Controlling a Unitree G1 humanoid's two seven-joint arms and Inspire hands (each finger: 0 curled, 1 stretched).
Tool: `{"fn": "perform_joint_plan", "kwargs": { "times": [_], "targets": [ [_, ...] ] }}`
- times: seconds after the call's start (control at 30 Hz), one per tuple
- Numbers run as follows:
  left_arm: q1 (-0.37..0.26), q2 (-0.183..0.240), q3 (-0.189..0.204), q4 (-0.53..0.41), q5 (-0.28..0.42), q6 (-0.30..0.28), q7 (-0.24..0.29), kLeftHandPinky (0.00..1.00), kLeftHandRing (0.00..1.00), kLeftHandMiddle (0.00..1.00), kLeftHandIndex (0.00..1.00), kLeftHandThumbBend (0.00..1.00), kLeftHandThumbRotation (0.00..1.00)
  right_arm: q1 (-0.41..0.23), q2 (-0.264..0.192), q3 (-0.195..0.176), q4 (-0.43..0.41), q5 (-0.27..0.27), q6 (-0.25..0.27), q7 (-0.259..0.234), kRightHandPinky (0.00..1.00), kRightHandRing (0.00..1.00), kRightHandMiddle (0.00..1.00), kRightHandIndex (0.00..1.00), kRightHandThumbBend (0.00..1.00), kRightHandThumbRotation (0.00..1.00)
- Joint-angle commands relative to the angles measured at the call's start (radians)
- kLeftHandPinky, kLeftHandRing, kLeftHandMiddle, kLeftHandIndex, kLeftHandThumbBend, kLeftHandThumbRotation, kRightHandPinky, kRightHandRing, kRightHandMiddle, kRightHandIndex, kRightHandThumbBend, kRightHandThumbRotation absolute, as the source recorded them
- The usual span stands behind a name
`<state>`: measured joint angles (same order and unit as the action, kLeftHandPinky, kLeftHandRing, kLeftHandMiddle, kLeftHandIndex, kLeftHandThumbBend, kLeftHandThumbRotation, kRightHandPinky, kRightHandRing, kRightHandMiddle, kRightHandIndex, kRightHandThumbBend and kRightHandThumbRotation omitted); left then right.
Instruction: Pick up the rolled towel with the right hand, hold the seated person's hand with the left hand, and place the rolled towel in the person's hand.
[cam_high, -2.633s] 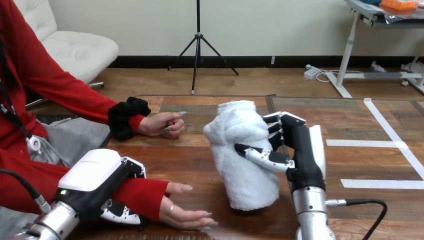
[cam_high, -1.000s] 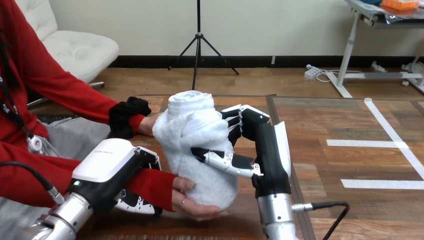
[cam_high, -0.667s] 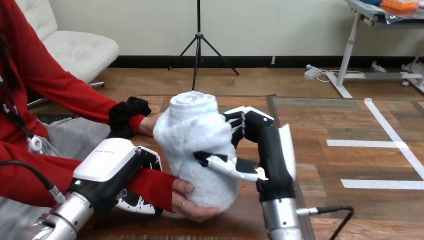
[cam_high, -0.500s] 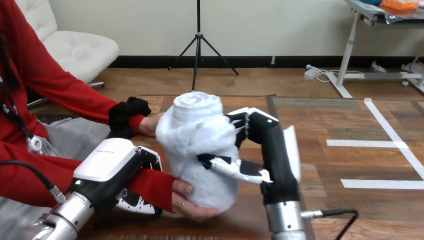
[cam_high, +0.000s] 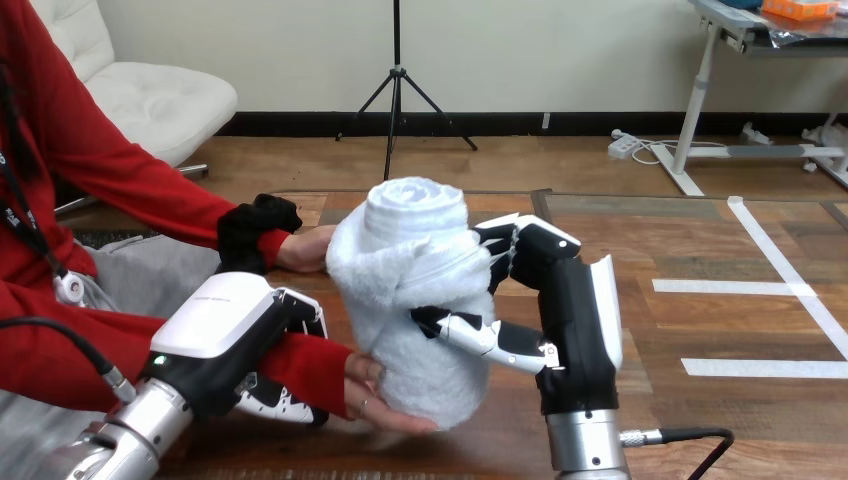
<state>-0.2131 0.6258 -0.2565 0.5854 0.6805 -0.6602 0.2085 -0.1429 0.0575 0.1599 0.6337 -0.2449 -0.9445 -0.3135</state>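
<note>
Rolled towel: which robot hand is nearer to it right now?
Right. The right robot hand is curled round the rolled towel from its right side; the left robot hand is off to the towel's left, curled round the person's wrist.

The wooden table (cam_high: 660, 245) in front of me is dark planks, with strips of white tape (cam_high: 765, 368) flat on its right part. The person's farther hand (cam_high: 305, 248) is against the rolled towel's left side. The person's nearer hand (cam_high: 385, 405) is palm up under the towel; whether it touches the wood, I cannot tell.
</note>
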Motion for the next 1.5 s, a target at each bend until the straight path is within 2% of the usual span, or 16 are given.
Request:
{"fn": "perform_joint_plan", "kwargs": {
  "times": [0.0, 0.83, 1.17, 1.47],
  "targets": [
    [-0.146, -0.035, 0.006, -0.029, -0.007, -0.036, 0.039, 0.29, 0.33, 0.37, 0.38, 0.8, 0.13, -0.038, 0.06, 0.008, -0.114, 0.023, 0.01, 0.016, 0.22, 0.27, 0.41, 0.44, 0.82, 0.0],
    [-0.142, -0.035, 0.01, -0.018, 0.001, -0.05, 0.06, 0.31, 0.34, 0.39, 0.41, 0.81, 0.17, -0.032, 0.046, -0.003, -0.125, 0.066, 0.034, 0.055, 0.21, 0.26, 0.41, 0.44, 0.81, 0.0],
    [-0.135, -0.035, 0.012, -0.013, 0.002, -0.058, 0.071, 0.34, 0.37, 0.41, 0.43, 0.84, 0.21, -0.038, 0.043, -0.007, -0.106, 0.119, 0.033, 0.099, 0.22, 0.27, 0.41, 0.44, 0.81, 0.0],
    [-0.116, -0.036, 0.021, -0.028, -0.023, -0.07, 0.055, 0.39, 0.42, 0.46, 0.48, 0.86, 0.24, -0.047, 0.039, -0.019, -0.073, 0.135, 0.019, 0.118, 0.25, 0.31, 0.42, 0.46, 0.82, 0.0]
  ]
}}
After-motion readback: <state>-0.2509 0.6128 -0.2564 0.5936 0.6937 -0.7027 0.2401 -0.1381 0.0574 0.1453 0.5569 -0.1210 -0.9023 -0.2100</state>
